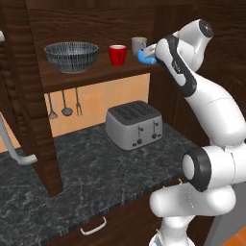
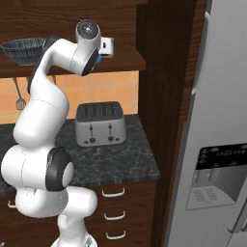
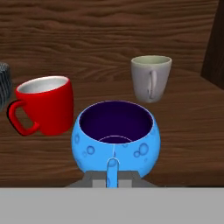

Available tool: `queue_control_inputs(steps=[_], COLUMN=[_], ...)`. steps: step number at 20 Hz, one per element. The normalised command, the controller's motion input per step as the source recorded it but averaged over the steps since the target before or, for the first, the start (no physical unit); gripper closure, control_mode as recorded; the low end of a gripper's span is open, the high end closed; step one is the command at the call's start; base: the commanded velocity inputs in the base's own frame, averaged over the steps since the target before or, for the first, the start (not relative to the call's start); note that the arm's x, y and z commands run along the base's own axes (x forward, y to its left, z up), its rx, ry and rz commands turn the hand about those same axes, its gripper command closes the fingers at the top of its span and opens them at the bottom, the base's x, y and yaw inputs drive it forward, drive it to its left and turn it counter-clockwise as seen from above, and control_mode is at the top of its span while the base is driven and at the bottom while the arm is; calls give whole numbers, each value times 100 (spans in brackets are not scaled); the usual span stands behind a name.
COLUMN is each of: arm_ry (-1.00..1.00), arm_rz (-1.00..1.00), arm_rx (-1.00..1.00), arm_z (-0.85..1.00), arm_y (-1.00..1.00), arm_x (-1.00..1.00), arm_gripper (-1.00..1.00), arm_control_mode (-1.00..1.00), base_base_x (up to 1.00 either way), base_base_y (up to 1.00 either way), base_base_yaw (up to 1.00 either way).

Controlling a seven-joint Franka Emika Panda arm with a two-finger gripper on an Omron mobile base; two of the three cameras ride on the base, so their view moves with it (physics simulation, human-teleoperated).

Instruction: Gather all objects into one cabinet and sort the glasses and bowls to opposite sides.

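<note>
Left base view: the wall cabinet [image 1: 96, 74] has its open shelf at upper left, with metal utensils [image 1: 63, 105] hanging beneath it. On the shelf the wide striped bowl [image 1: 71, 56] sits toward the left, well apart from the red cup [image 1: 117, 55], which stands near the shelf's front edge. The pale grey mug [image 1: 139, 45] stands further back and to the right. The bright blue cup [image 1: 146, 58] is at the shelf's right end, close to the front edge, partly hidden by the arm's wrist. Free shelf lies between bowl and red cup. Below, a toaster [image 1: 133, 124] stands on the dark stone surface [image 1: 72, 182], with bare stone around it.

Right base view: the arm reaches up to the shelf, and its upper links cover most of the cups. The bowl [image 2: 21, 50] shows at the left edge, the toaster [image 2: 100, 123] sits below, and a tall refrigerator [image 2: 212, 144] stands at the right.

Hand view: the pincer [image 3: 112, 176] is closed narrow on the handle of the blue cup [image 3: 116, 136], which sits directly ahead. The red cup [image 3: 46, 105] is just beside it on the left, a slim gap between them; the grey mug [image 3: 151, 78] stands behind on the right, apart. A dark cabinet wall rises at far right.
</note>
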Motion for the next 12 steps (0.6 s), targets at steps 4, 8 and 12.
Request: queue_control_inputs(steps=[4,8,12], arm_ry=[0,0,0], arm_rz=[0,0,0], arm_rx=[0,-2,0], arm_z=[-3,0,0], arm_y=[1,11,12], arm_x=[20,31,22], arm_gripper=[100,100,100], arm_control_mode=[-100,-100,-100], base_base_x=[0,0,0], base_base_y=[0,0,0], base_base_yaw=[0,0,0])
